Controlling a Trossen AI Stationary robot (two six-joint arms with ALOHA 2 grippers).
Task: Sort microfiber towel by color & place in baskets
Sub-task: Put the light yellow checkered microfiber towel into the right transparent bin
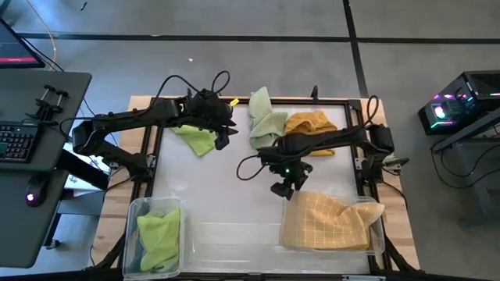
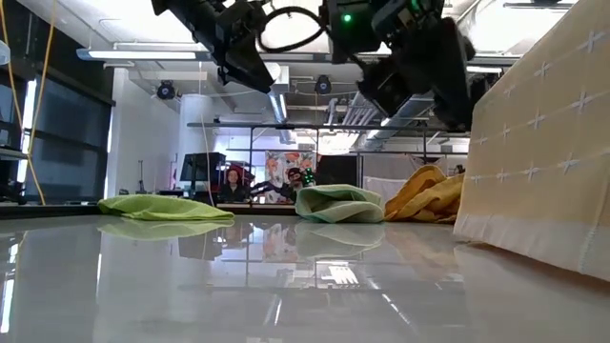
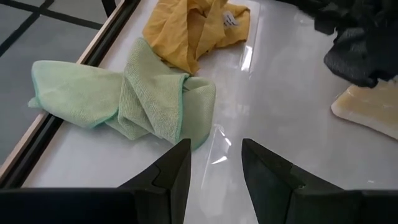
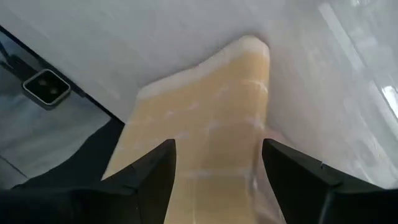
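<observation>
My left gripper (image 1: 222,134) (image 3: 214,146) hovers open above the white surface, between a lime towel (image 1: 195,140) (image 2: 162,207) and a pale green towel (image 1: 266,121) (image 3: 137,99). A mustard towel (image 1: 312,125) (image 3: 193,31) lies bunched just beyond the pale green one. My right gripper (image 1: 283,189) (image 4: 217,146) is open and raised over the far edge of a yellow gridded towel (image 1: 328,222) (image 4: 205,137). That towel drapes over the right basket (image 1: 376,234), its far edge on the surface. The left basket (image 1: 134,211) holds a lime towel (image 1: 158,234).
A black frame (image 1: 152,156) borders the white work surface. The middle of the surface (image 1: 219,187) is bare. Cables loop over both arms. A desk with a keyboard (image 1: 16,140) stands off the table's left side. In the low view, people show far back in the room.
</observation>
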